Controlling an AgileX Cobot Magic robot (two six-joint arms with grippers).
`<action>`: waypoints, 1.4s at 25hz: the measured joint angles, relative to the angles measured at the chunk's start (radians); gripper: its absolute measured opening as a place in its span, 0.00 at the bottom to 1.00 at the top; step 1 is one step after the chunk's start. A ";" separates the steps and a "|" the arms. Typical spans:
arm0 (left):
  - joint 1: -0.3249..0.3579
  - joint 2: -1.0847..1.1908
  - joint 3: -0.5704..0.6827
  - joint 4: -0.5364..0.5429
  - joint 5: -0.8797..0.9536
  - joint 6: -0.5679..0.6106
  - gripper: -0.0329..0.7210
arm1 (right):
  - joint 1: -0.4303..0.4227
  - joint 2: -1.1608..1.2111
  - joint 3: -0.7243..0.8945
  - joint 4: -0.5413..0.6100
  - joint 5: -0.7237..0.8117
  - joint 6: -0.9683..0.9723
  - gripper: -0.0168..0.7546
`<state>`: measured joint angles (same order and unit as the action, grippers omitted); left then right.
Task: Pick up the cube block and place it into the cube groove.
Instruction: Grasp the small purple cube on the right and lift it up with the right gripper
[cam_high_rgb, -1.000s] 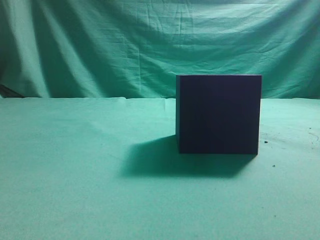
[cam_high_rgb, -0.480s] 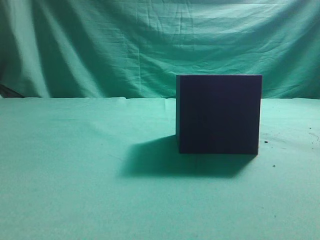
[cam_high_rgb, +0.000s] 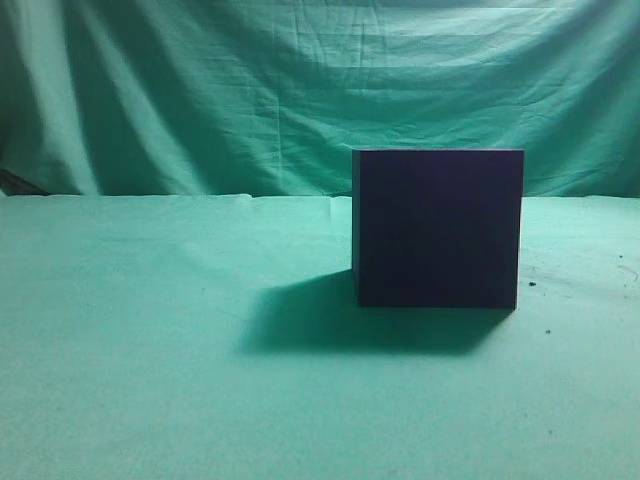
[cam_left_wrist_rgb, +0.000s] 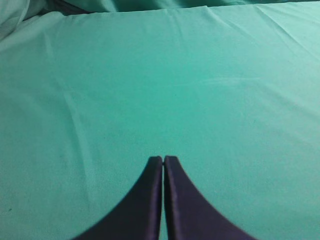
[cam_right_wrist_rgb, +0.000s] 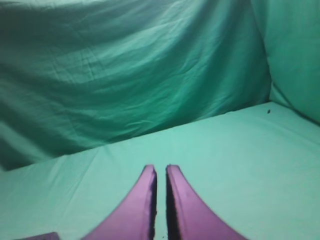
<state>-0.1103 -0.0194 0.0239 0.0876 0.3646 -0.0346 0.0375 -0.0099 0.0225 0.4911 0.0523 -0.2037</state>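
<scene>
The large dark navy-purple box stands on the green cloth right of centre in the exterior view; its square recess, the cube groove, does not show from this side. The cube block is not clearly in view. A purple sliver shows at the bottom left edge of the right wrist view, and I cannot tell what it is. My left gripper is shut and empty over bare cloth. My right gripper is shut with a thin gap and holds nothing. Neither arm shows in the exterior view.
A green cloth covers the table and hangs as a backdrop. The box casts a shadow to its front left. A few dark specks lie on the cloth at the right.
</scene>
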 joint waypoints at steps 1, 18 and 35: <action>0.000 0.000 0.000 0.000 0.000 0.000 0.04 | 0.000 0.000 -0.020 0.000 0.035 -0.007 0.08; 0.000 0.000 0.000 0.000 0.000 0.000 0.04 | 0.000 0.608 -0.506 -0.008 0.649 -0.237 0.02; 0.000 0.000 0.000 0.000 0.000 0.000 0.04 | 0.328 1.178 -0.872 -0.476 0.957 0.221 0.02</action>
<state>-0.1103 -0.0194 0.0239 0.0876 0.3646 -0.0346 0.3652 1.1680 -0.8492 0.0153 1.0095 0.0171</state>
